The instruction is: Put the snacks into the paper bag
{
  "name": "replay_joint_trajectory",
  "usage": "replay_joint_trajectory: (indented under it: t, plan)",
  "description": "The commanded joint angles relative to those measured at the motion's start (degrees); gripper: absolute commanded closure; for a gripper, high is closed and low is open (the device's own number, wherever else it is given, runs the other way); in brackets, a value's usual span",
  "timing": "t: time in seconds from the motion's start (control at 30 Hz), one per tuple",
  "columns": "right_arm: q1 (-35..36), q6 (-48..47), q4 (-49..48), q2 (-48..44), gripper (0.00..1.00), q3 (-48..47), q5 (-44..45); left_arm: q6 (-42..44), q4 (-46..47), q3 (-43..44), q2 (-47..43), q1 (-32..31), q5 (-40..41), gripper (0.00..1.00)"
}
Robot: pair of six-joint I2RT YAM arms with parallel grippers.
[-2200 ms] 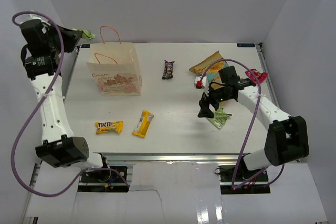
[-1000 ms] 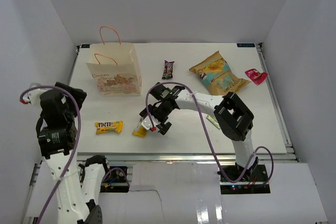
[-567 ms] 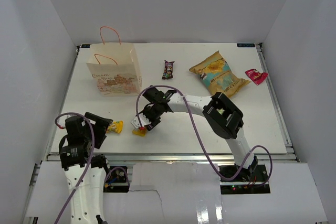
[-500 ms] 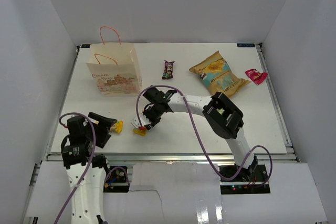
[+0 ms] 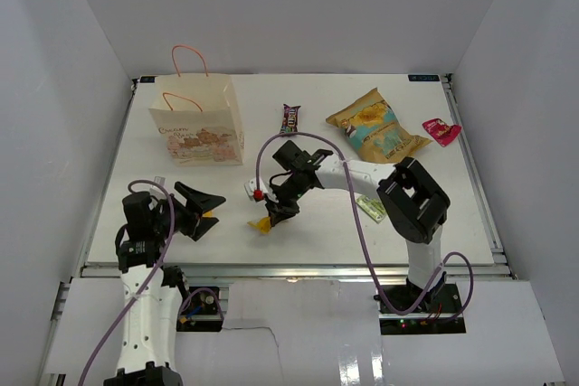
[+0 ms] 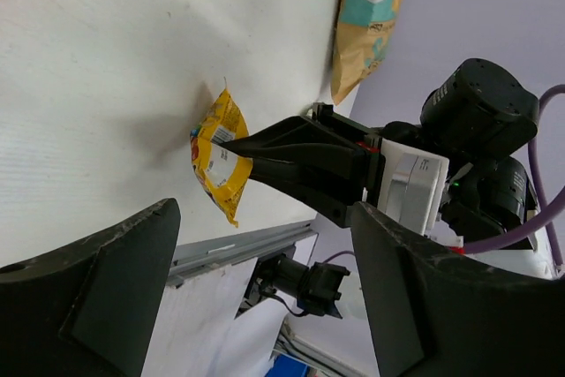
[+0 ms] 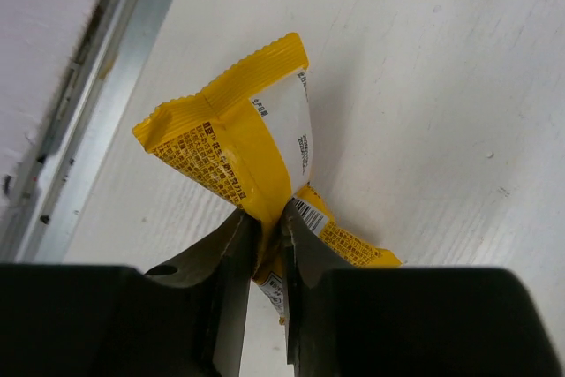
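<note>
My right gripper (image 5: 274,211) is shut on the yellow bar (image 5: 264,223), pinching its folded middle so the wrapper bends up off the table (image 7: 441,86). The right wrist view shows the yellow bar (image 7: 231,152) squeezed between the jaws of the right gripper (image 7: 269,237). My left gripper (image 5: 203,207) stands open low at the front left, over the M&M's pack, of which only a yellow sliver (image 5: 211,217) shows. The paper bag (image 5: 199,128) stands upright at the back left. The chip bag (image 5: 375,124), purple candy bar (image 5: 289,118) and green packet (image 5: 371,208) lie on the table.
A small red packet (image 5: 441,131) lies near the right edge. The table's front metal rail (image 5: 289,268) runs just below both grippers. In the left wrist view the yellow bar (image 6: 219,161) and the right arm's fingers (image 6: 300,161) are straight ahead, the chip bag (image 6: 371,6) beyond.
The right gripper closed on the yellow bar and carried it a little to the right, lifting it. The left arm swung in low toward the M&M's pack.
</note>
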State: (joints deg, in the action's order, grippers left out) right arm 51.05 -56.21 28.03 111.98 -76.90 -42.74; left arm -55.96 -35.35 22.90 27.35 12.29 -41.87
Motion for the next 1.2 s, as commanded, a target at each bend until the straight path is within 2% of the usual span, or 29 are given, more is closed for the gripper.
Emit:
replay_joint_trajectory:
  t: [0.0, 0.23, 0.47, 0.6, 0.8, 0.97, 1.0, 1.17]
  plan:
    - [0.2, 11.3, -2.1, -3.9, 0.78, 0.8, -4.5, 1.6, 6.6, -0.3, 2.4, 0.0, -6.0, 0.12]
    - [0.3, 20.3, -7.5, -3.4, 0.79, -2.5, -3.4, 1.4, 6.6, -0.8, 5.0, -1.0, -5.8, 0.17]
    - [2.1, 27.1, -10.0, -2.3, 0.79, -7.3, 2.2, -0.5, 6.5, -1.3, 10.2, -4.7, -1.3, 0.25]
    - [4.2, 28.4, -11.2, -1.5, 0.79, -9.5, 5.6, -2.1, 6.4, -0.2, 13.9, -8.4, 3.3, 0.27]
    - [6.9, 28.5, -11.1, -0.4, 0.79, -10.8, 9.4, -2.3, 6.5, 2.6, 18.3, -10.6, 6.0, 0.31]
    - [7.0, 28.5, -11.2, -0.5, 0.79, -11.0, 10.6, -2.7, 6.6, 2.0, 18.7, -11.0, 6.5, 0.47]
    - [7.1, 28.5, -11.2, -0.5, 0.78, -11.0, 10.7, -2.9, 6.9, 1.6, 18.4, -11.0, 6.4, 0.53]
    - [7.0, 28.6, -11.2, -0.7, 0.75, -11.2, 9.7, -3.5, 7.6, 1.4, 17.6, -11.0, 6.0, 0.70]
